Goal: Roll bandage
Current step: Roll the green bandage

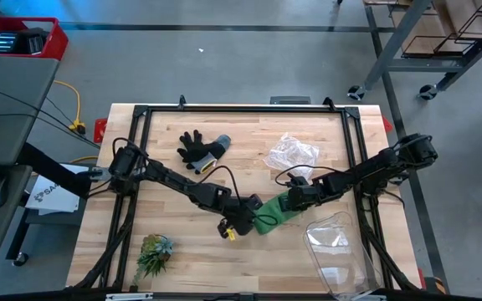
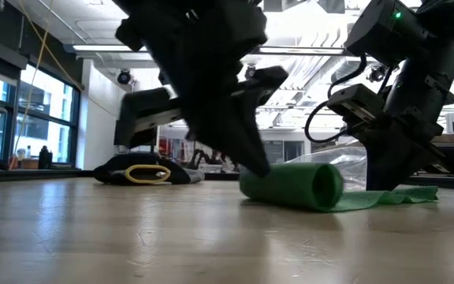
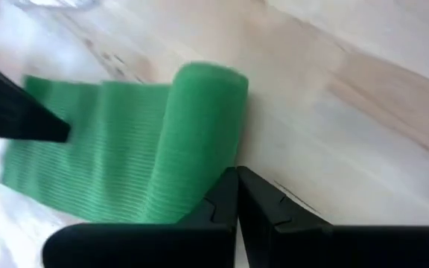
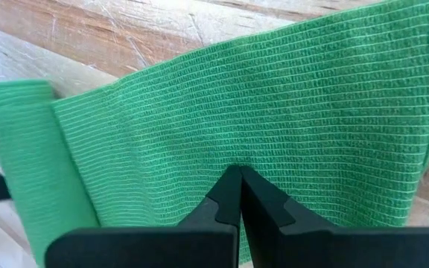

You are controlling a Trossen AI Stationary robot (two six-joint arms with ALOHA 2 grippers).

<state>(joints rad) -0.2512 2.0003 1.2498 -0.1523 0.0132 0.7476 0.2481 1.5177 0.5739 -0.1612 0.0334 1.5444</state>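
Observation:
The green bandage lies on the wooden table, near the middle. One end is wound into a short roll lying on its side. The rest runs flat on the wood toward the table's right. My left gripper is shut and stands at the roll's side that faces away from the flat part. My right gripper is shut, with its tips down on the flat strip a little way from the roll. My left gripper has its shut fingertips against the roll's outer side, near one end. The fingers slant down from the table's left. The roll rests on the table. My right gripper presses its shut fingertips down on the flat strip's middle, slanting down from the table's right. The cloth lies flat on the wood under them.
A black-and-grey glove and a crumpled clear plastic bag lie toward the far side. A spiky green plant tuft sits near the front left, and a clear plastic container at the front right. A black frame rims the table.

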